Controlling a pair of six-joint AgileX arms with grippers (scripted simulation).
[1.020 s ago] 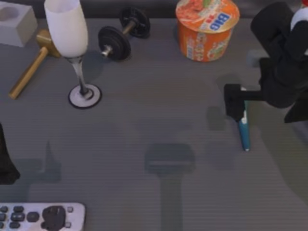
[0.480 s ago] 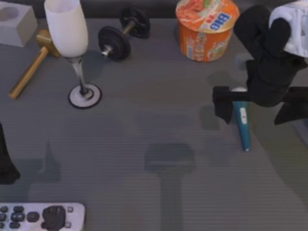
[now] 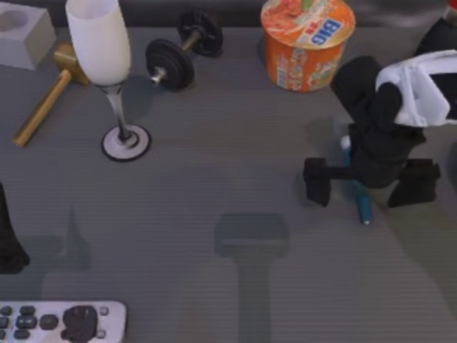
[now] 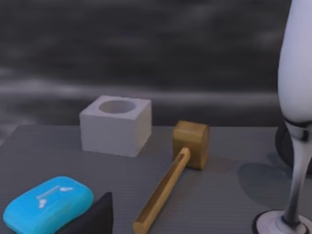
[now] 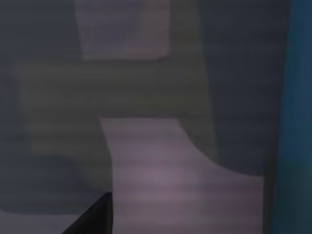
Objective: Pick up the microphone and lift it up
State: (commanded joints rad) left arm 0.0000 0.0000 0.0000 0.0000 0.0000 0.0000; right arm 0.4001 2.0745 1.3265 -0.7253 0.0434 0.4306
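Microphone [image 3: 363, 207] lies on the table near its right edge, under the right gripper [image 3: 369, 182], whose jaws are spread wide across the teal handle, touching nothing. Advice: drop straight down, centre on the handle, clamp, then lift. Left arm [image 3: 8, 243] parked at the left edge.

Table [image 3: 214, 286]: a grey, finely ribbed surface filled nearly the whole top view.
Backdrop [image 4: 156, 53]: dark and blurred beyond the table's far edge, with a faint paler band.
Light: soft blocky shadows lay across the table's middle.
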